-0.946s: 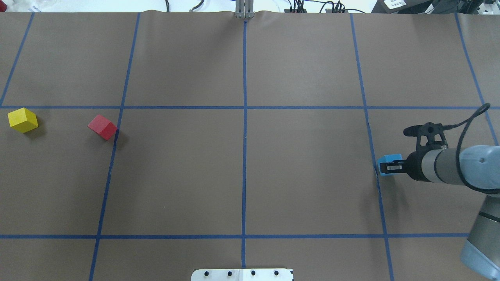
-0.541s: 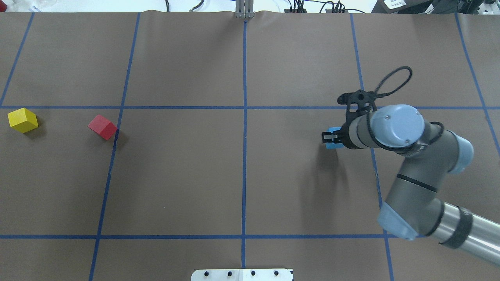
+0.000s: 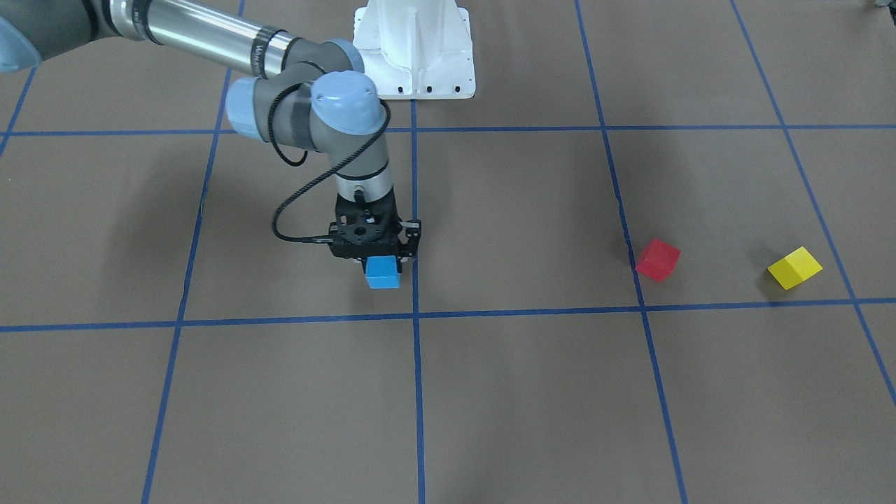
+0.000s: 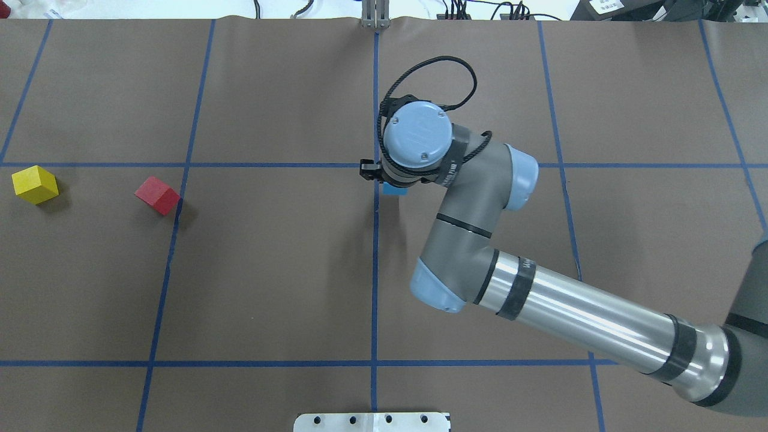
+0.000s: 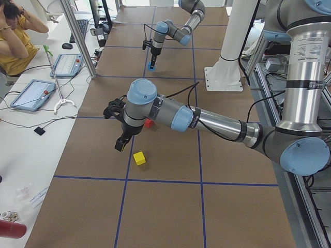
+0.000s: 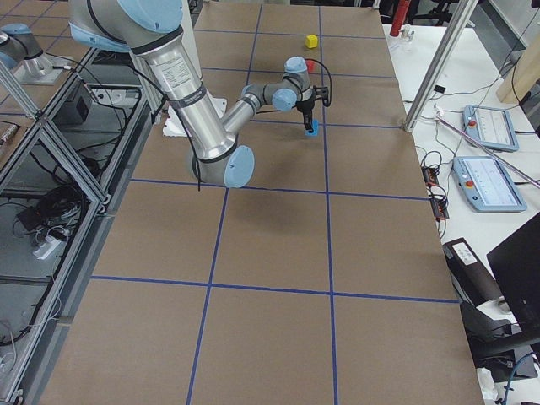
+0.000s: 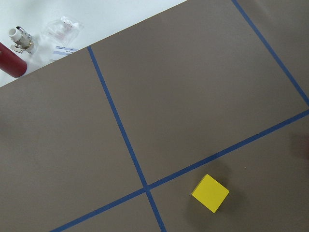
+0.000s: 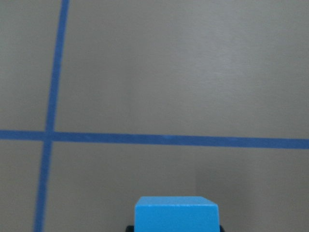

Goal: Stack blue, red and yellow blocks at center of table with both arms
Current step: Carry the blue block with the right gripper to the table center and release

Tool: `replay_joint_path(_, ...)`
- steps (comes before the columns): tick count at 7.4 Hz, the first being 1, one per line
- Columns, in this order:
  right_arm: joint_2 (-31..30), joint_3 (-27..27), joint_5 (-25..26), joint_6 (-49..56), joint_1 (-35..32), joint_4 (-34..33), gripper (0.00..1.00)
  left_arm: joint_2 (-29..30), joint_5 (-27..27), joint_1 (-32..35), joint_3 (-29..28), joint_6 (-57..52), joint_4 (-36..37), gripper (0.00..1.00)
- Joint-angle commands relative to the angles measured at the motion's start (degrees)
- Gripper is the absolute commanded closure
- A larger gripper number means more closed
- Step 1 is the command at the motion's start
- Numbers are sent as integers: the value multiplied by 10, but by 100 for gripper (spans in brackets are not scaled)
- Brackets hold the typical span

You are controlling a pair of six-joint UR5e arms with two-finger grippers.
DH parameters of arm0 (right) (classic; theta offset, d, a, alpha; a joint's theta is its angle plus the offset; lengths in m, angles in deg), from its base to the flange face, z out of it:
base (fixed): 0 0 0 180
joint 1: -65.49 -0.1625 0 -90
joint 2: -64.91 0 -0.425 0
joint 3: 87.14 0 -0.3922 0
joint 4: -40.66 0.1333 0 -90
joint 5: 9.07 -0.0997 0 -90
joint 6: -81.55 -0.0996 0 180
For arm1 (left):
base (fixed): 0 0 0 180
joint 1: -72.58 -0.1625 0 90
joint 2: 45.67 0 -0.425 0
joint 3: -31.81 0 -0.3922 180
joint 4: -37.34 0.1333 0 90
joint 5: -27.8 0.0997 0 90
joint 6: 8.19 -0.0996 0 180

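the table (image 4: 270, 270) is covered in brown paper, marked into big squares by blue tape lines (image 4: 374, 288). a red block (image 4: 157, 195) lies flat on the paper on the robot's left side, just beside one lengthwise line. a yellow block (image 4: 35, 184) sits near it, closer to the table's end, the two apart. a white base plate (image 3: 414, 56) stands at the robot's edge.

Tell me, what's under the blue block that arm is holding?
Only brown table shows around the blue block, beside a blue tape line. The block itself hides the spot directly beneath it; whether it touches down is unclear.
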Motion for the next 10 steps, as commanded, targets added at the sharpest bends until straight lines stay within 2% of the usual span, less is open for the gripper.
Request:
replay_joint_path(1,51,-37,38,-35,45,-40,97,0,-1,0,-3,0,0,0)
replay_joint_path(2,49,-35,44,-35,55,-46,69,0,0,0,-6,0,0,0)
replay_joint_path(3,45,-33,44,-34,56,-64,49,0,0,0,-7,0,0,0)
replay_joint_path(5,37,-29,46,-25,55,-77,47,0,0,0,-6,0,0,0)
replay_joint_path(6,30,-24,48,-22,55,-77,26,0,-1,0,-6,0,-1,0)
replay_joint_path(7,30,-16,52,-23,56,-77,0,1,-1,-1,-6,0,-1,0)
replay_joint_path(9,30,35,38,-9,27,-79,0,1,-1,-1,-6,-2,-1,0)
replay_joint_path(10,29,51,14,12,-4,-86,0,1,-1,0,-6,0,-5,0)
